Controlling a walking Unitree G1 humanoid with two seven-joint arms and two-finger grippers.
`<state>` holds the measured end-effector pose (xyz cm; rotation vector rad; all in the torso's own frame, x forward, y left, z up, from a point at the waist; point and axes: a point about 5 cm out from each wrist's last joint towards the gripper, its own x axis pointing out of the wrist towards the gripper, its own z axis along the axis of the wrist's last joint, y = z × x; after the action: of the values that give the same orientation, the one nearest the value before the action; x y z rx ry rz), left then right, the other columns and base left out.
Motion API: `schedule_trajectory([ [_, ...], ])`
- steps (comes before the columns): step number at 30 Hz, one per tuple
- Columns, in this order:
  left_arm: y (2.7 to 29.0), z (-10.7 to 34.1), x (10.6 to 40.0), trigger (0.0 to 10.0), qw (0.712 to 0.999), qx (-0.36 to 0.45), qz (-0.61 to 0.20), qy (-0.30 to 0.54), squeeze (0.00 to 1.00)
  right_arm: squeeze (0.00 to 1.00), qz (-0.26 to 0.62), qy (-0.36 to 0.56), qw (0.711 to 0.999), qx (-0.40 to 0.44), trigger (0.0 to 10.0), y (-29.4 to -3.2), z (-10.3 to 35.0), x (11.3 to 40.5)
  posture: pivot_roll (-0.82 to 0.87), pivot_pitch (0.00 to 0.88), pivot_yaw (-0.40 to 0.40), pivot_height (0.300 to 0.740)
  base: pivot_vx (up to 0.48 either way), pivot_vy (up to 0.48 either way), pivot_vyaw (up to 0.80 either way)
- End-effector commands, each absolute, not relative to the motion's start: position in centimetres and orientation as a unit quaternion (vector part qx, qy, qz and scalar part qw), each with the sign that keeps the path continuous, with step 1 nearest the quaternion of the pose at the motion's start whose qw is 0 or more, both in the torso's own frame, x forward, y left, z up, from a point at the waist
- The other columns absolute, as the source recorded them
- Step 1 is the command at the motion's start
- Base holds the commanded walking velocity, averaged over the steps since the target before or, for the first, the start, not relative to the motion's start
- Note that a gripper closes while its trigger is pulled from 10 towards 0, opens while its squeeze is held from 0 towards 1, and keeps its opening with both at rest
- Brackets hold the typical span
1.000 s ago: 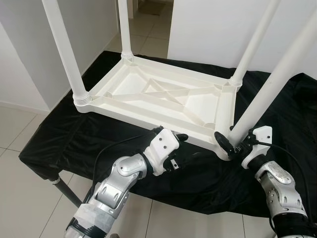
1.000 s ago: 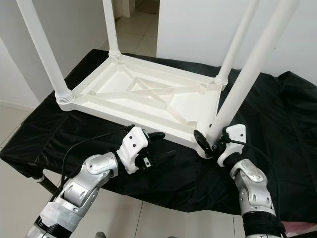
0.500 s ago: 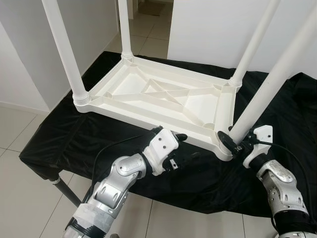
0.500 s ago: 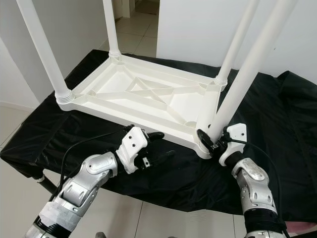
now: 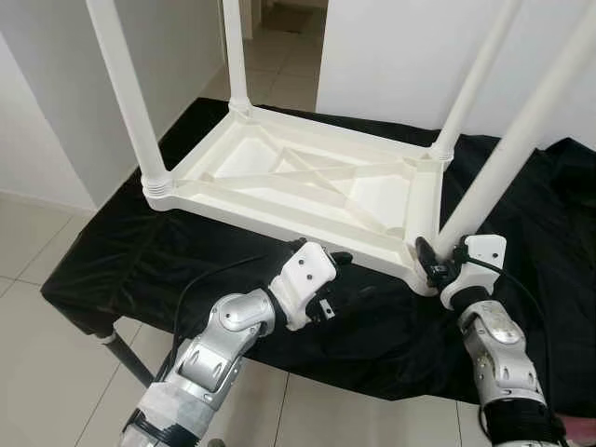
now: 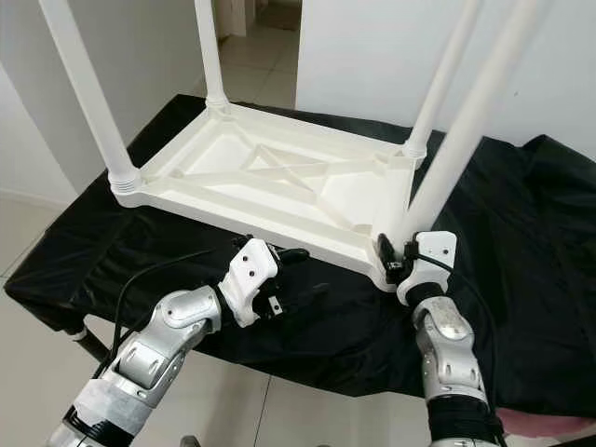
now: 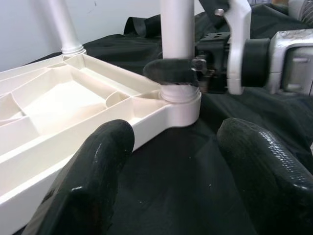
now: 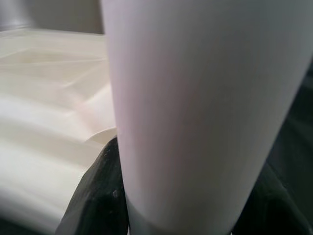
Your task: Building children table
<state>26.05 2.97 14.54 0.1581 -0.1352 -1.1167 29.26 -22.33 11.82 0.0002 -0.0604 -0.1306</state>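
Fingers of right gripper [image 5: 436, 268] clamped round near leg [image 5: 503, 156] at socket; left gripper [image 5: 328, 279] open, idle. Advice: keep leg plumb, seat fully in frame [image 5: 307, 191].

Left end effector [image 5: 337, 279] low, fingers [image 7: 93, 171] spread apart. Right end effector [image 5: 438, 264] clamped, forearm angled up.

We see two silver metal arms with ribbed, jointed segments, each ending in a white plastic wrist housing. A thin black cable loops along the left arm [image 5: 219, 340]. The right arm [image 5: 498, 358] carries one too. Both grippers' fingers [image 7: 93, 171] are black, rounded, and finely textured.
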Motion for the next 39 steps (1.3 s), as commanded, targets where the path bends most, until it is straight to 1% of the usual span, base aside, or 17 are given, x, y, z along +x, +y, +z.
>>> schedule_trajectory([
  [1,2.7,14.4,25.8,10.0,0.840,0.078,-0.533,-0.063,0.00,0.00,-0.146,-0.012,0.989,-0.001,10.0,-23.2,11.3,28.9,-0.07,0.000,-0.023,0.740,0.000,0.000,0.00],
  [2,2.6,14.4,25.8,10.0,0.840,0.078,-0.533,-0.063,0.00,0.00,-0.183,-0.016,0.983,-0.004,10.0,-23.0,11.4,28.9,-0.07,0.000,-0.029,0.740,0.000,0.000,0.00],
  [4,2.6,14.4,25.8,10.0,0.840,0.078,-0.533,-0.063,0.00,0.00,-0.183,-0.016,0.983,-0.004,10.0,-23.0,11.4,28.9,-0.07,0.000,-0.029,0.740,0.000,0.000,0.00],
  [5,2.4,14.4,25.7,10.0,0.839,0.077,-0.534,-0.063,0.00,0.00,-0.203,-0.010,0.979,0.008,10.0,-22.4,11.1,28.9,-0.07,0.000,-0.029,0.740,0.000,0.000,0.00],
  [6,2.4,14.4,25.7,10.0,0.839,0.077,-0.534,-0.063,0.00,0.00,-0.203,-0.010,0.979,0.008,10.0,-22.4,11.1,28.9,-0.07,0.000,-0.029,0.740,0.000,0.000,0.00],
  [8,2.3,14.3,25.5,10.0,0.838,0.076,-0.537,-0.063,0.00,0.00,-0.238,-0.005,0.971,0.015,10.0,-21.1,10.8,29.2,-0.06,0.000,-0.034,0.740,0.000,0.000,0.00],
  [9,2.3,14.3,25.5,10.0,0.838,0.076,-0.537,-0.063,0.00,0.00,-0.238,-0.005,0.971,0.015,10.0,-21.1,10.8,29.2,-0.06,0.000,-0.034,0.740,0.000,0.000,0.00],
  [11,2.3,14.2,25.4,10.0,0.838,0.076,-0.537,-0.062,0.00,0.00,-0.239,-0.019,0.970,0.026,10.0,-20.0,11.3,29.6,-0.05,0.000,-0.041,0.740,0.000,0.000,0.00],
  [16,2.4,14.2,25.4,10.0,0.838,0.076,-0.536,-0.062,0.00,0.00,-0.233,-0.024,0.972,0.028,10.0,-19.9,11.5,29.6,-0.05,0.000,-0.043,0.740,0.000,0.000,0.00],
  [17,2.4,14.0,25.4,10.0,0.839,0.078,-0.535,-0.060,0.00,0.47,-0.238,-0.033,0.971,0.008,10.0,-20.3,11.8,29.3,-0.05,0.000,-0.047,0.740,0.000,0.000,0.00],
  [20,2.4,13.8,25.3,10.0,0.839,0.081,-0.534,-0.058,0.00,0.47,-0.244,-0.038,0.969,-0.002,10.0,-20.7,11.8,29.1,-0.05,0.000,-0.047,0.740,0.000,0.000,0.00],
  [21,2.5,13.8,25.3,10.0,0.839,0.081,-0.535,-0.058,0.00,1.00,-0.243,-0.038,0.969,-0.003,10.0,-20.9,11.7,28.8,-0.05,0.000,-0.050,0.740,0.000,0.000,0.00],
  [29,2.7,13.7,25.2,10.0,0.840,0.084,-0.532,-0.058,0.00,1.00,-0.209,-0.052,0.976,-0.031,10.0,-21.0,11.3,26.5,-0.05,0.000,-0.058,0.740,0.000,0.000,0.00],
  [32,2.7,13.6,25.1,10.0,0.841,0.084,-0.531,-0.057,0.00,1.00,-0.191,-0.071,0.978,-0.044,10.0,-20.6,11.4,24.7,-0.06,0.000,-0.061,0.740,0.000,0.000,0.00],
  [37,2.8,13.6,25.0,10.0,0.841,0.085,-0.532,-0.057,0.00,1.00,-0.182,-0.071,0.980,-0.041,10.0,-20.3,11.3,24.3,-0.06,0.000,-0.061,0.740,0.000,0.000,0.00],
  [38,2.9,13.6,25.0,10.0,0.841,0.084,-0.531,-0.056,0.00,0.97,-0.169,-0.063,0.983,-0.038,10.0,-20.0,10.9,23.8,-0.06,0.000,-0.062,0.740,0.000,0.000,0.00],
  [39,3.2,13.5,25.0,10.0,0.843,0.081,-0.530,-0.053,0.00,0.82,-0.155,-0.057,0.986,-0.036,10.0,-19.6,10.6,23.3,-0.06,0.000,-0.061,0.740,0.000,0.000,0.00],
])
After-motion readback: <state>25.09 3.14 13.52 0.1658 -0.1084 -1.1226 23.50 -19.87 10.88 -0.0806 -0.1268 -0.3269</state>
